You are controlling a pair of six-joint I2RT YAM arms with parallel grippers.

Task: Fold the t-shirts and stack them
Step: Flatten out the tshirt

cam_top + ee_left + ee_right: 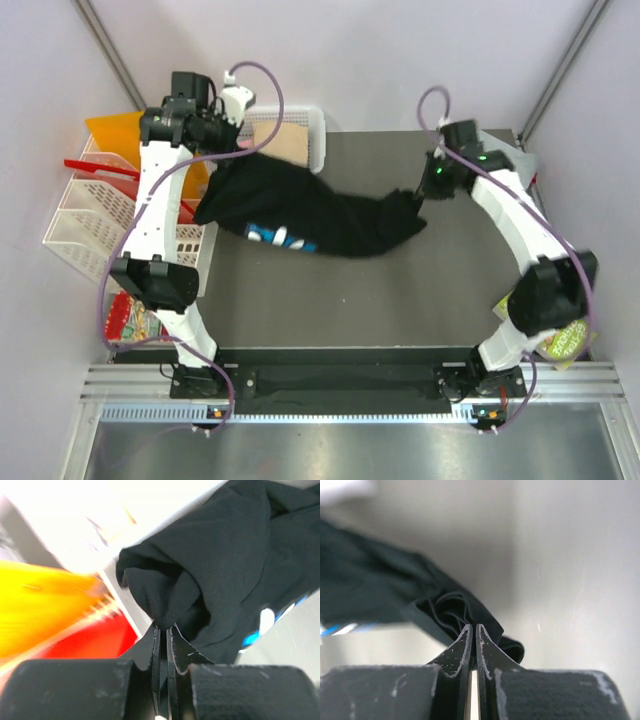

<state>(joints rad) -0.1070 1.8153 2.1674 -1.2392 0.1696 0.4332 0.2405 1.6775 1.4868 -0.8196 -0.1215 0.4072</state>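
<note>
Pinching a bunched fold of the black t-shirt (300, 205) in the left claw (164, 630), tips pressed tight on the cloth, at 10 o'clock of the tabletop (330, 300). Gripping the opposite end in the right claw (472, 630), likewise clamped on cloth, at 2 o'clock. Stretching and sagging between both, showing a blue-and-white print (280, 238) toward 6 o'clock. Passing just beside a white basket (312, 128) at 11 o'clock.
</note>
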